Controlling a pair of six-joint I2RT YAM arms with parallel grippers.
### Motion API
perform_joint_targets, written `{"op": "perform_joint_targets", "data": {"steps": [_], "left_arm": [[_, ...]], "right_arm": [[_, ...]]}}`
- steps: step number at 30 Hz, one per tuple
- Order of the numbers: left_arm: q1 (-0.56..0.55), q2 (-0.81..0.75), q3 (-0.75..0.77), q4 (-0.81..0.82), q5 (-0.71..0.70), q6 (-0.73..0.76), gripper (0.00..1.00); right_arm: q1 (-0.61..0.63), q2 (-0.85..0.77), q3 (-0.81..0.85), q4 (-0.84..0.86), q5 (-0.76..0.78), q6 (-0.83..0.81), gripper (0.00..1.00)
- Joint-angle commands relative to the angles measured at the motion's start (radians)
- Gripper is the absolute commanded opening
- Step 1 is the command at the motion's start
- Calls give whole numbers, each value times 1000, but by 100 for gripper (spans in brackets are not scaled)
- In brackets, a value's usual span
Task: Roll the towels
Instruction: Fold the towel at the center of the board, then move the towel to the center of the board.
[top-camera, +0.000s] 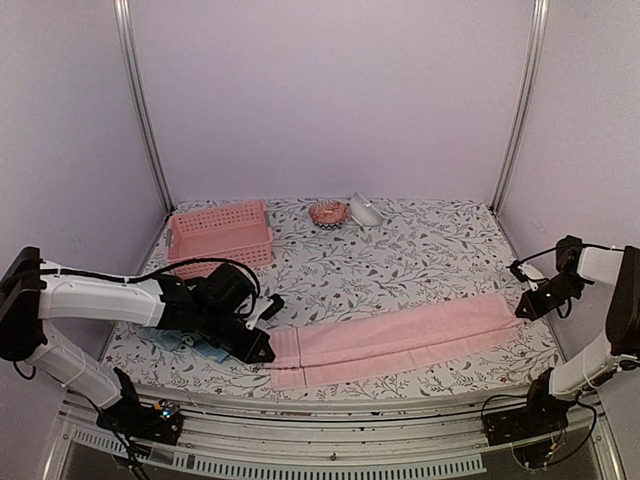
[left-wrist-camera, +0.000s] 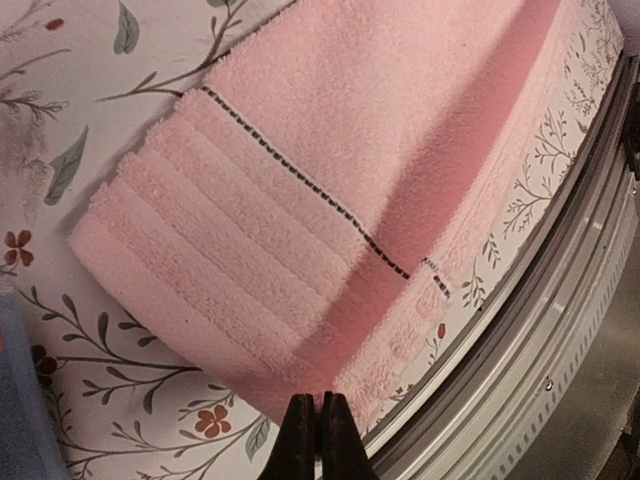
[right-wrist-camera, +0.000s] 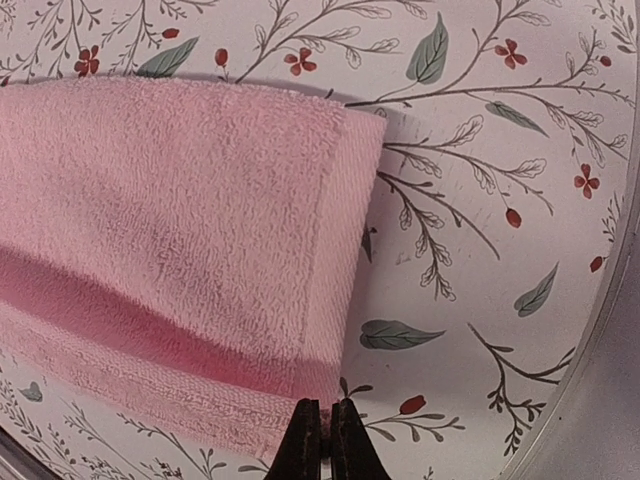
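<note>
Pink towel (top-camera: 400, 335) is folded long, likely for rolling. Your left tool (top-camera: 264, 351) and right tool (top-camera: 522, 309) sit closed, empty, at its ends.

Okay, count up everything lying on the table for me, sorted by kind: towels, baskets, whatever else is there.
Towels: 2, a pink towel and a blue towel, partly hidden.
Baskets: 1, the pink basket.
Small things at the far edge: 2, a reddish round dish and a white object.
Total: 5.
</note>
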Motion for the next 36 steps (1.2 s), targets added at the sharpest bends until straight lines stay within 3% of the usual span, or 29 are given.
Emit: {"op": "perform_joint_targets", "data": {"steps": [1,4,7,8,11,17,22,29,36], "left_arm": [[-41,-61,-42,-12,58,9,0],[-72,-85,-72,-2,93,-6,10],[-90,-93,-72,-16,101,-20,27],[-94,-97,-61,-33,100,-19,28],[-95,-128,-2,-105,50,7,30],[-46,-91,79,-87,-144,46,35],[-14,77,173,-36,-146,-13,27],[-14,226,211,60,-56,-107,5],[-11,328,218,29,-105,-133,1]], "right_arm": [[-23,-73,-38,3,14,-59,3],[-45,-127,-76,4,1,-106,4],[-52,-170,-109,-9,1,-131,17],[-54,-185,-106,-26,5,-136,24],[-55,-231,-49,-108,-32,-160,30],[-48,-165,89,-173,-272,-152,43],[16,0,164,-127,-281,-39,36],[95,129,182,-66,-186,39,25],[101,221,204,-23,-151,88,21]]}}
